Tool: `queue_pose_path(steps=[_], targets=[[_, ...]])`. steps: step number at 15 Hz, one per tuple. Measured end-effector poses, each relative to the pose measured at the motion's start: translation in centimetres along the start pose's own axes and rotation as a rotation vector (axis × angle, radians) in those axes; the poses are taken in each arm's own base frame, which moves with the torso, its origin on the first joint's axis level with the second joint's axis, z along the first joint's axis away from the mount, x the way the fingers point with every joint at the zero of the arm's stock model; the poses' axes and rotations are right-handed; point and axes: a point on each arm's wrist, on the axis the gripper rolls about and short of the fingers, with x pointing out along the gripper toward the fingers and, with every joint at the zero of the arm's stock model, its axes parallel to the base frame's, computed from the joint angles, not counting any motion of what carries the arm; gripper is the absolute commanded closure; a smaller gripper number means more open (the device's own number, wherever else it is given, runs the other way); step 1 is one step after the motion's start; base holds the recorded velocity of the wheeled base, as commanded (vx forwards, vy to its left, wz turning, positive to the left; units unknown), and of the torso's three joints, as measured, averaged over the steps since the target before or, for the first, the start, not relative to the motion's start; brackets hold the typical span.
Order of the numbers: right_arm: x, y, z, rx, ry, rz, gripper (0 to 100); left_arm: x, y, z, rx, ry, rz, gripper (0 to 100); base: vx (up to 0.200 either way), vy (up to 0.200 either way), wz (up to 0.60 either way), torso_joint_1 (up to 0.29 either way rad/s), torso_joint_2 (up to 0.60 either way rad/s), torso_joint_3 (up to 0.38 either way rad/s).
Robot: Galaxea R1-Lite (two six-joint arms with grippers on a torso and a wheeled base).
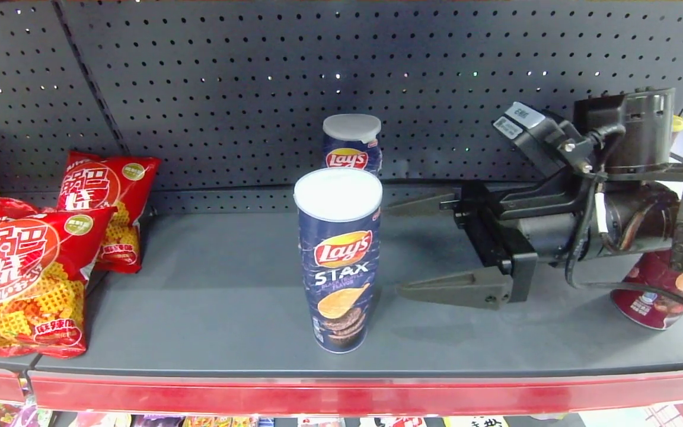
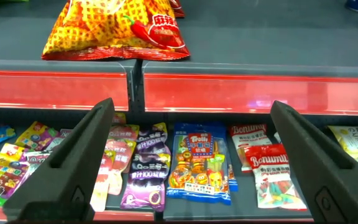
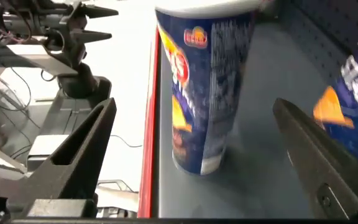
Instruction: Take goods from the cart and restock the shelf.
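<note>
Your right gripper, jaws spread, sits 3 o'clock of the tall dark-blue chip can; one nudge could topple it.

A shop: a pegboard-backed shelf with chip cans and snack bags.
</note>
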Motion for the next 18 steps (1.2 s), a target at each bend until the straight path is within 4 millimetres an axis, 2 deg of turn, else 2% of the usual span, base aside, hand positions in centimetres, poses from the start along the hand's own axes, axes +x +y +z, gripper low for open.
queue_pose_path(steps=[4, 8, 18], targets=[[1.7, -1.1, -0.6, 0.011, 0.01, 0.022, 0, 0.0, 0.0, 0.0, 0.0, 0.0, 0.0, 0, 0.0, 0.0, 0.0, 0.0, 0.0, 0.0], [2.4, -1.7, -1.2, 0.025, 0.021, 0.027, 0, 0.0, 0.0, 0.0, 0.0, 0.0, -0.001, 0, 0.0, 0.0, 0.0, 0.0, 0.0, 0.0], [1.9, -0.8, -1.6, 0.048, 0.036, 0.034, 0, 0.0, 0.0, 0.0, 0.0, 0.0, 0.0, 0, 0.0, 0.0, 0.0, 0.0, 0.0, 0.0]])
